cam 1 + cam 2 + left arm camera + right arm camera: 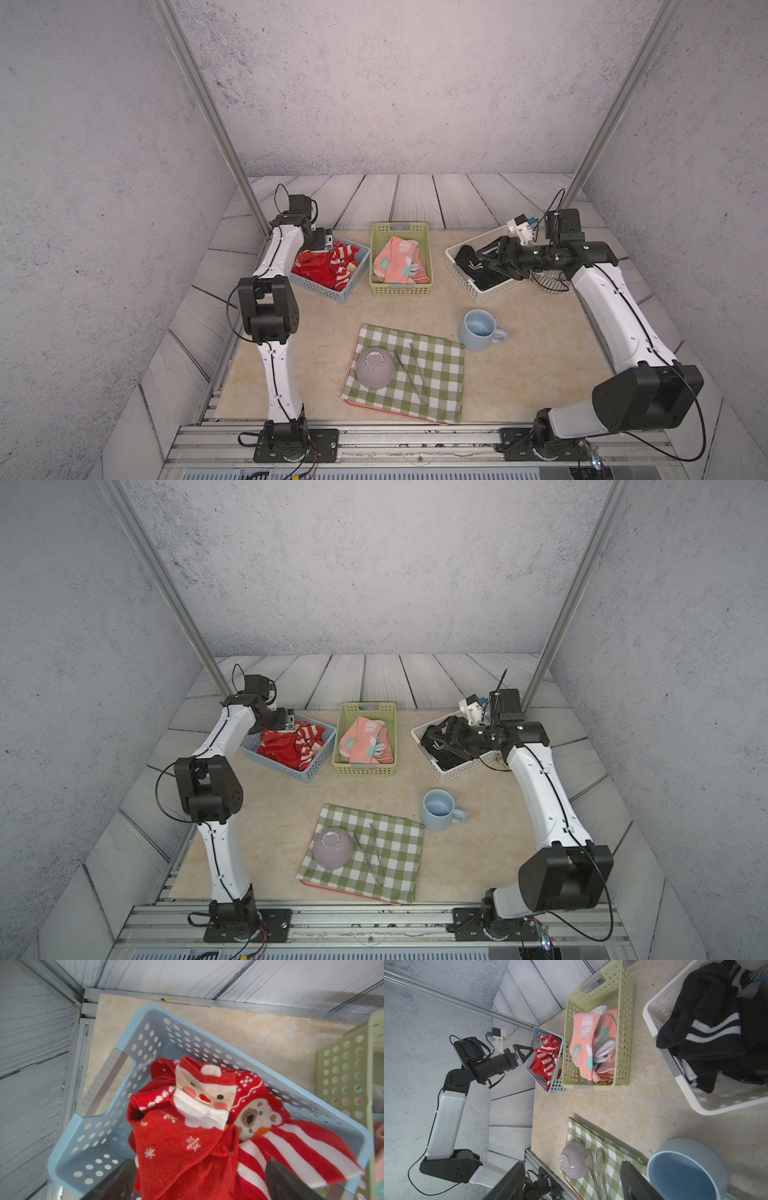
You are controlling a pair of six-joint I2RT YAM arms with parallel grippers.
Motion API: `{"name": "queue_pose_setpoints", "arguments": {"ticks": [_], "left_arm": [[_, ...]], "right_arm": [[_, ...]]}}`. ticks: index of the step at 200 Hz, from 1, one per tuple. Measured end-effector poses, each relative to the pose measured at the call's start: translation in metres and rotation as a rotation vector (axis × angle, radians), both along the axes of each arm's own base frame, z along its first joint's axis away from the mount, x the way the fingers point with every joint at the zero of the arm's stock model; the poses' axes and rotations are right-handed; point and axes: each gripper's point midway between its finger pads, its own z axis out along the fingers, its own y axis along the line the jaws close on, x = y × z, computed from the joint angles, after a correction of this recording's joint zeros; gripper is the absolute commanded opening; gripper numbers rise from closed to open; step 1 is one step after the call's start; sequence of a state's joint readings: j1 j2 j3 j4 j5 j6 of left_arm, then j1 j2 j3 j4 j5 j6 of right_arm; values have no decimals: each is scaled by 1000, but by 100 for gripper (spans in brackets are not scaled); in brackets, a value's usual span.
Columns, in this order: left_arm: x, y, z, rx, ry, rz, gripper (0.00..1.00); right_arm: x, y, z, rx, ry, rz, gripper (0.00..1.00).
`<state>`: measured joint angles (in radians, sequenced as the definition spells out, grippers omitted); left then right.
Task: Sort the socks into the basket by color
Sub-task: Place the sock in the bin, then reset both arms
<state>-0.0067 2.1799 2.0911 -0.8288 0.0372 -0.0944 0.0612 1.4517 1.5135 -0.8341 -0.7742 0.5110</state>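
Note:
Red Christmas socks (328,266) lie heaped in the blue basket (316,286) at the back left. My left gripper (199,1184) hangs over that heap with its jaws wide open, a snowflake-patterned red sock (176,1147) lying loose between the two dark fingers (284,1182). Pink socks with teal patches (399,259) fill the green basket (401,289) in the middle. Black socks (708,1022), one with white stripes, sit in the white basket (478,291) at the back right. My right gripper (484,262) hovers over them, open, with nothing between its fingers (639,1180).
Near the front lies a green-and-white checked cloth (432,374) carrying an upturned purple bowl (375,368) and metal tongs (417,374). A light blue mug (478,330) stands right of the cloth. Metal frame posts rise at both back corners.

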Motion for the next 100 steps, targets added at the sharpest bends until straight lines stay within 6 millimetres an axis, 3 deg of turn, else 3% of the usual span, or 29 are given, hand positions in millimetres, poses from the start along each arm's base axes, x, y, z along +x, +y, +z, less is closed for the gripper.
{"name": "queue_pose_setpoints", "arguments": {"ticks": [28, 78, 82, 88, 100], "left_arm": [[-5, -4, 23, -12, 0, -21, 100], [-30, -10, 35, -41, 27, -50, 100], [-31, -11, 38, -44, 23, -54, 100], [-34, -12, 45, -50, 12, -59, 100], [-38, -16, 59, -68, -16, -72, 100]], "right_arm": [[0, -1, -1, -4, 4, -3, 77], [-4, -9, -13, -66, 36, -26, 77], [-5, -10, -14, -74, 40, -28, 81], [-5, -11, -16, -84, 45, -31, 100], [-7, -15, -18, -113, 51, -37, 99]]}}
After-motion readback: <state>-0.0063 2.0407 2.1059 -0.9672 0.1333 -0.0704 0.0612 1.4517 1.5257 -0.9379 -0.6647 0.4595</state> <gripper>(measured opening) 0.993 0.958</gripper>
